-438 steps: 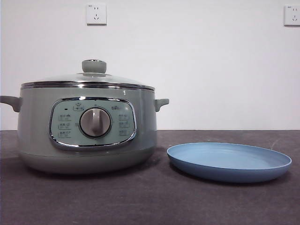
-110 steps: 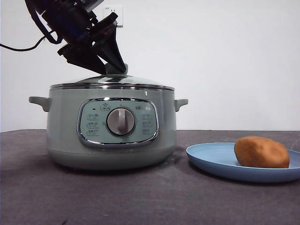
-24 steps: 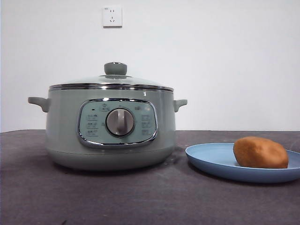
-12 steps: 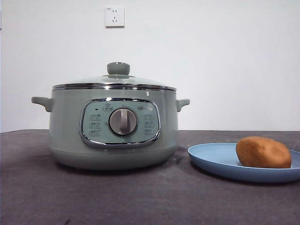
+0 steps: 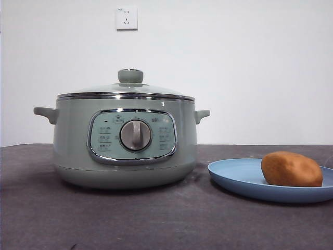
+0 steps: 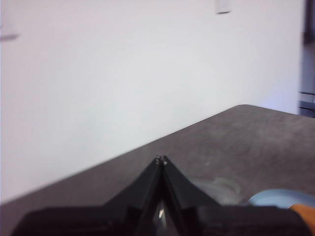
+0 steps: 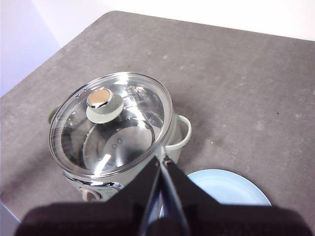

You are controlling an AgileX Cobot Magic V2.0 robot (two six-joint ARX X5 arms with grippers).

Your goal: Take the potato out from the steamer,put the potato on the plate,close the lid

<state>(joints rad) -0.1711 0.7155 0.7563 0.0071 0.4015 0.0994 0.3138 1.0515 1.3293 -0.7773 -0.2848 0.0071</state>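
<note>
The sage-green steamer (image 5: 125, 140) stands on the table at the left of the front view, with the glass lid (image 5: 127, 88) seated on its chrome rim. The orange-brown potato (image 5: 291, 169) lies on the light-blue plate (image 5: 239, 177) at the right. The right wrist view looks down on the lid (image 7: 110, 123), the steamer's handle (image 7: 183, 130) and the plate (image 7: 221, 189). My right gripper (image 7: 162, 160) is shut and empty, high above them. My left gripper (image 6: 160, 159) is shut and empty, raised away; the plate (image 6: 275, 199) and potato (image 6: 305, 211) show at a corner.
A dark grey table (image 5: 156, 219) runs to a white wall with a socket (image 5: 127, 17). In the right wrist view the table's edge (image 7: 29, 83) passes well behind the steamer.
Both arms have been out of the front view for the last second. The pot, lid, plate and potato only shift a few pixels sideways in the picture.
</note>
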